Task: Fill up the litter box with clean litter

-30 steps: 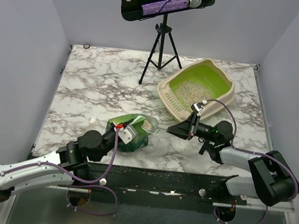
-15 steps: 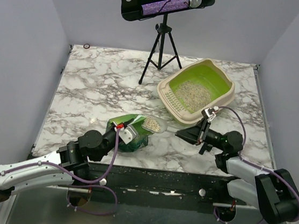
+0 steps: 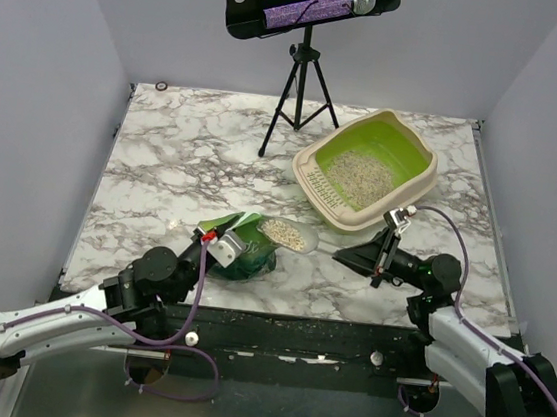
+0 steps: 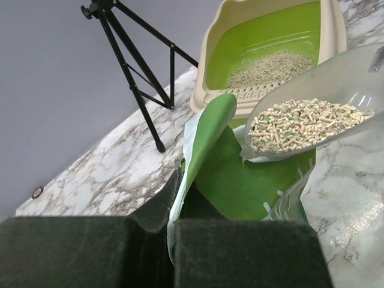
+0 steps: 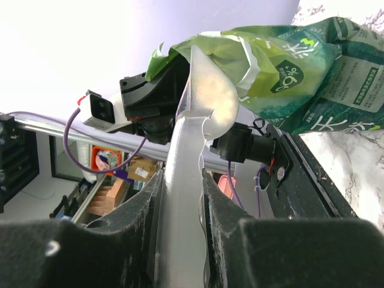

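Right gripper (image 5: pixel 180 210): dark padded fingers (image 5: pixel 129 228) clamped on both sides of a translucent scoop handle (image 5: pixel 183 180)
Beyond the scoop: crinkled green bag (image 5: pixel 312 66)
Left gripper (image 5: pixel 159 84): black, at the bag's edge

Green bag (image 5: pixel 312 66), white print and a round dark-green badge, characters large and partly readable

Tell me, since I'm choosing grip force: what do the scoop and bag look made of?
Scoop: seemingly rigid plastic, frosted and translucent; the pellets show dimly through its wall. Bag: probably thin glossy plastic film; it crinkles, reflects light and carries print.
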Controlling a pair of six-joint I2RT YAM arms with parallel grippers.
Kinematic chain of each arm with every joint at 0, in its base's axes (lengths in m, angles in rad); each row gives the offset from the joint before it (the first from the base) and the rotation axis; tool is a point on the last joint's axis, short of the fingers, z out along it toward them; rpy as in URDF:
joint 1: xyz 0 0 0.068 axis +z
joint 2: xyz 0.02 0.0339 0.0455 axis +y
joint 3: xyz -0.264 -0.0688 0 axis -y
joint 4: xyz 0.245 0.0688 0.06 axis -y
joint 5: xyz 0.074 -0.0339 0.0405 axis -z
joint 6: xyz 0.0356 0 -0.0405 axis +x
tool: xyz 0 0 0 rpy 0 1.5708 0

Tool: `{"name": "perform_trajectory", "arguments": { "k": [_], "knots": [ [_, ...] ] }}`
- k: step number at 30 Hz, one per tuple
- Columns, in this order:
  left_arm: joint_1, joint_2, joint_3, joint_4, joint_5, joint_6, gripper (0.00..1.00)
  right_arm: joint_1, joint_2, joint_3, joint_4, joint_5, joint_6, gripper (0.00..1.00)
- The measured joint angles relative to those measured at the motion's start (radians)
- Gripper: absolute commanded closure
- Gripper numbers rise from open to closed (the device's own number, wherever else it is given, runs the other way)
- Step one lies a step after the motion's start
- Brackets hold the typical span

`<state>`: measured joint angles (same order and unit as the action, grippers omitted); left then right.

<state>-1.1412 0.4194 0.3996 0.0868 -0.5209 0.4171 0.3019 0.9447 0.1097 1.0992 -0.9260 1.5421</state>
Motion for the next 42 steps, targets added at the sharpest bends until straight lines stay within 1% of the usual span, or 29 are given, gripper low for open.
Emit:
{"name": "perform_trajectory", "arguments": {
  "k": [9, 14, 20, 27, 32, 36, 42],
  "knots": [
    [0.000, -0.005, -0.003, 0.005, -0.007, 0.005, 1.00, -0.005, -0.124, 0.005, -0.191, 0.114, -0.011, 0.99],
    [0.000, -0.006, -0.003, 0.004, -0.007, 0.004, 1.00, -0.009, -0.167, 0.053, -0.288, 0.202, -0.016, 0.99],
    [0.000, -0.014, -0.003, 0.002, -0.007, 0.003, 1.00, -0.009, -0.200, 0.109, -0.360, 0.330, -0.025, 0.99],
    [0.000, -0.016, -0.003, 0.001, -0.007, 0.000, 1.00, -0.010, -0.190, 0.169, -0.446, 0.494, -0.080, 0.99],
    [0.000, -0.020, -0.003, 0.001, -0.007, -0.003, 1.00, -0.027, -0.129, 0.230, -0.462, 0.589, -0.142, 0.99],
    [0.000, -0.023, -0.003, -0.002, -0.007, -0.003, 1.00, -0.041, -0.075, 0.248, -0.472, 0.660, -0.175, 0.99],
    [0.000, -0.023, -0.003, -0.006, -0.006, -0.008, 1.00, -0.064, -0.022, 0.277, -0.577, 0.759, -0.257, 1.00]
  ]
}}
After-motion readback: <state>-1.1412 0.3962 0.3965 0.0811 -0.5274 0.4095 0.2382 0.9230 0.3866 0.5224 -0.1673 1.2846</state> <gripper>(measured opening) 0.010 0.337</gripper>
